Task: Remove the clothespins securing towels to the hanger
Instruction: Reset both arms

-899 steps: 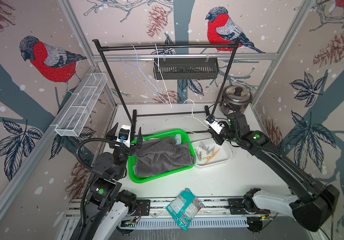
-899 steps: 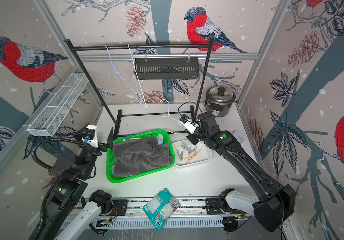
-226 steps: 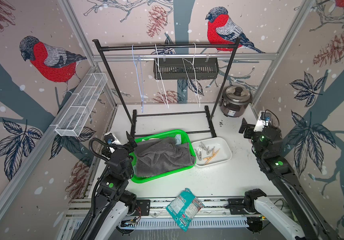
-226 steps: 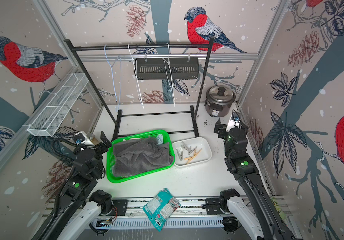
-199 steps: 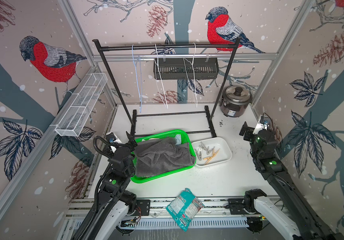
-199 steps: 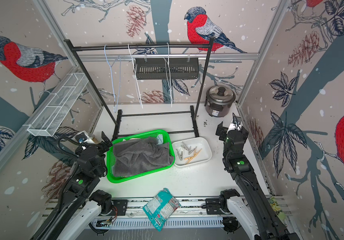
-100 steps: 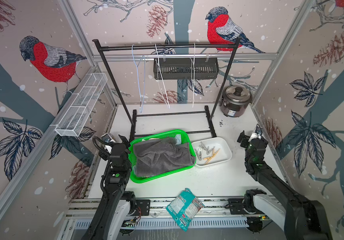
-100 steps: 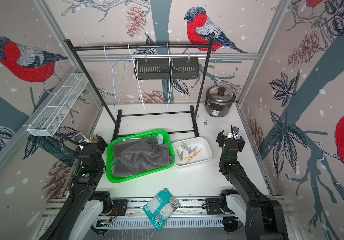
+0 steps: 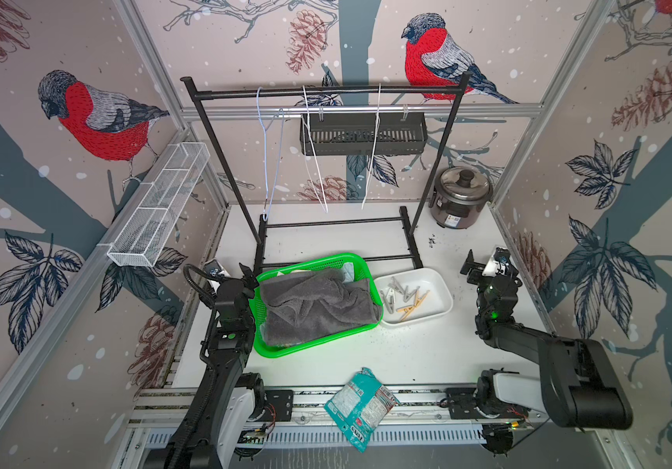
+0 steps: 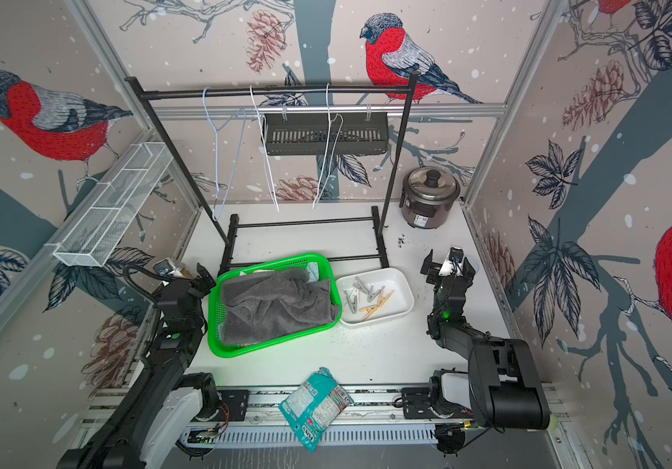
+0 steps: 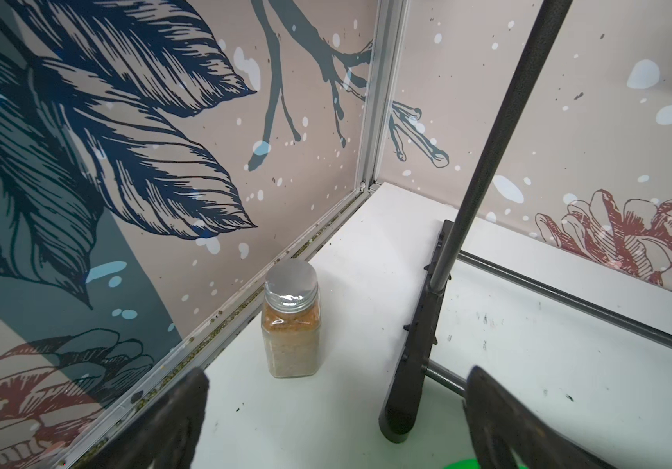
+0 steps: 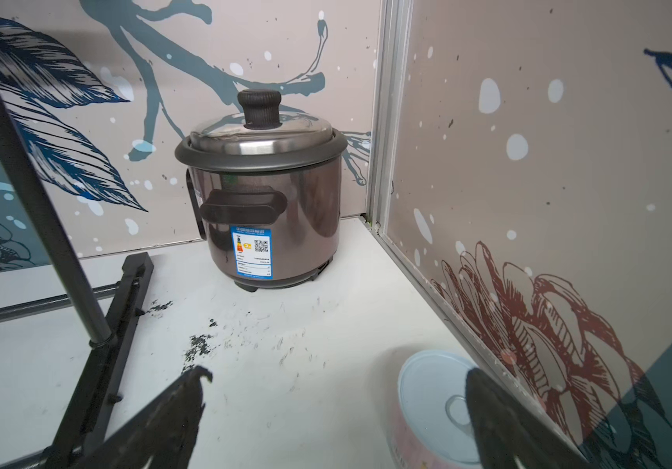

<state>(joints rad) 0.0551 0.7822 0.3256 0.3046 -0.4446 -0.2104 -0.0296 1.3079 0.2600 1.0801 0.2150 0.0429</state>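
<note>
Pulled back to the sides, left gripper point(image 9: 232, 271) and right gripper point(image 9: 488, 264) gape wide, empty; moving off, left could tip spice jar point(image 11: 291, 325), right could nudge can point(image 12: 435, 398).

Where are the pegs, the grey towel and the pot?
pegs point(image 9: 407, 293): in a top view, middle of the pile.
grey towel point(image 9: 318, 310): in a top view, its crumpled middle.
pot point(image 12: 261, 140): right wrist view, its shiny lid.

Blue label point(image 12: 251, 252) on rice cooker point(image 12: 285, 195): QR code, print seemingly illegible.
</note>
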